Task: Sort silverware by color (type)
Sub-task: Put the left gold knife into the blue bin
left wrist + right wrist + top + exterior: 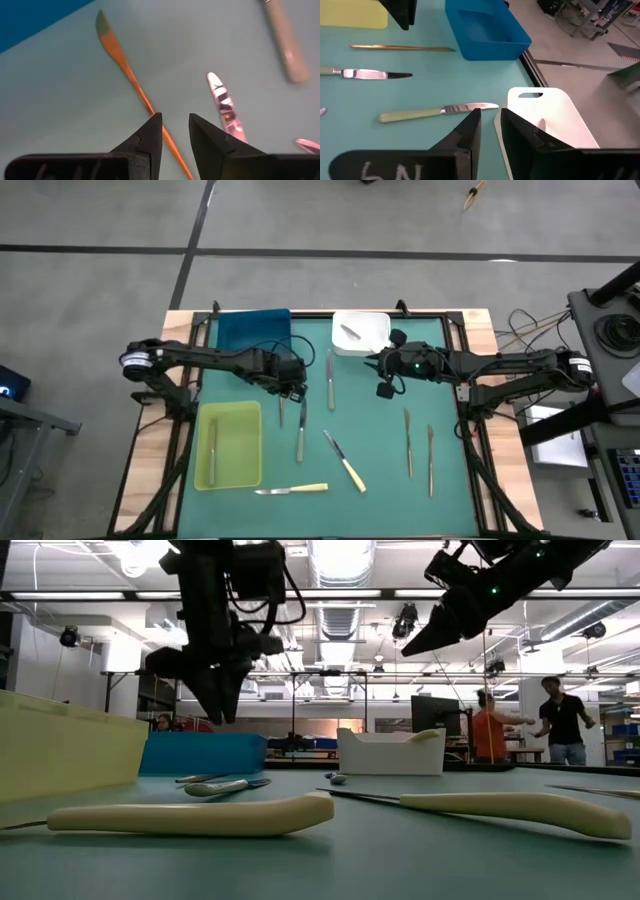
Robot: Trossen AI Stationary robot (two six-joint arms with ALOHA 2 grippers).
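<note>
Silverware (300, 432) lies scattered, grey metal and pale-handled, beside the yellow-green tray (240, 465); left gripper (297, 390) hovers slightly parted, empty

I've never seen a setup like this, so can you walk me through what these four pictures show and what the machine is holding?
It is a robot with two dark arms at a green table. One picture looks straight down, one looks level across the tabletop, and two come from cameras on the wrists. Knives and other silverware lie scattered on the table, beside a blue tray, a white tray and a yellow-green tray. The left hand hovers over a slim knife; the right hand hangs near the white tray. Both hands show a narrow gap between their fingers, and neither holds anything.
</note>
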